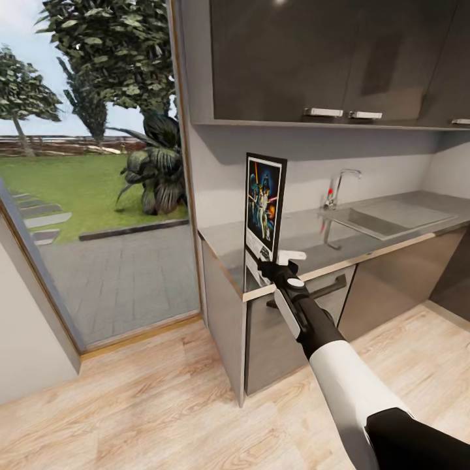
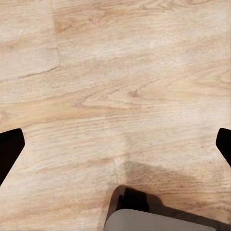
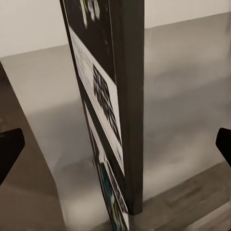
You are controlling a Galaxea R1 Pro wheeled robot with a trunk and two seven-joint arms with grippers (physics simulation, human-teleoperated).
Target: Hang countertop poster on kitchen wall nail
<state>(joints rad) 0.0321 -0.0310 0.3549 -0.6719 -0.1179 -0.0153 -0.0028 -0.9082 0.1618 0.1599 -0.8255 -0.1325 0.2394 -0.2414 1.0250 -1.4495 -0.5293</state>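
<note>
The poster (image 1: 264,202) stands upright on the left end of the kitchen countertop (image 1: 307,232), near its front edge, and mirrors in the steel. My right gripper (image 1: 277,264) is at the poster's lower edge. In the right wrist view the poster (image 3: 126,72) shows edge-on, its dark frame side and white-bordered face running between the fingers. The right gripper (image 3: 115,144) is open, its fingertips (image 3: 10,147) far out on either side and clear of the frame. My left gripper (image 2: 115,144) hangs open over the wooden floor (image 2: 120,72). No wall nail is in sight.
An inset sink (image 1: 385,219) and chrome tap (image 1: 339,186) lie to the right of the poster. Dark upper cabinets (image 1: 313,59) hang over the worktop. A large glass pane (image 1: 98,196) onto a garden stands left of the counter. The robot's base (image 2: 159,219) shows over the floor.
</note>
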